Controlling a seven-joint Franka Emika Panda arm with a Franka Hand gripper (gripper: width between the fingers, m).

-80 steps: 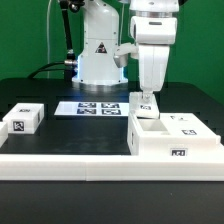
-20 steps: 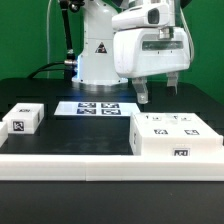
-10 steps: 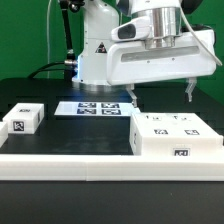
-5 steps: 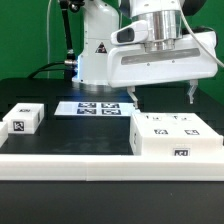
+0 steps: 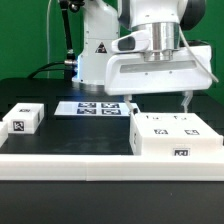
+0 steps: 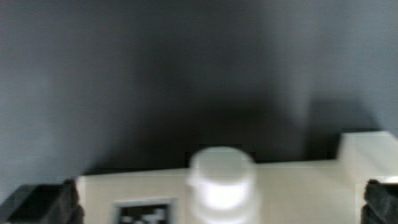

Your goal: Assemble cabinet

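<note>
**Overhead, the white two-finger tool point(image 5: 158, 101) hangs open behind the boxy white plastic cabinet point(image 5: 175, 138)**

Its dark fingertips point(image 5: 184, 99) stand far apart with nothing between them, just behind the cabinet's rear edge.

The main risk, as I judge it, lies in the descent. One finger hangs about in line with the box's edge on the exterior view's left. The other hangs behind the box's rear edge, not over the top face. A straight drop would likely take that finger down behind the box instead of straddling it. An off-centre closing could twist the box on the smooth black table point(image 5: 40, 92). The slick plastic may also slide out of the pads. A forward shove would jam it against the long white rail point(image 5: 70, 165) just in front.

The cabinet sits on the table at the exterior view's right, close behind that rail. It is well apart from the small white tagged block point(image 5: 22, 119) at the exterior view's left and from the flat white marker board point(image 5: 98, 108) farther back. It looks low and broad, upright and square to the rail. Several small black-and-white tags mark its top and one marks its front, and its side toward the exterior view's left is in shadow. The wrist view shows a blurred white rounded shape point(image 6: 221, 182) rising over its pale top. I cannot tell what that is.
</note>
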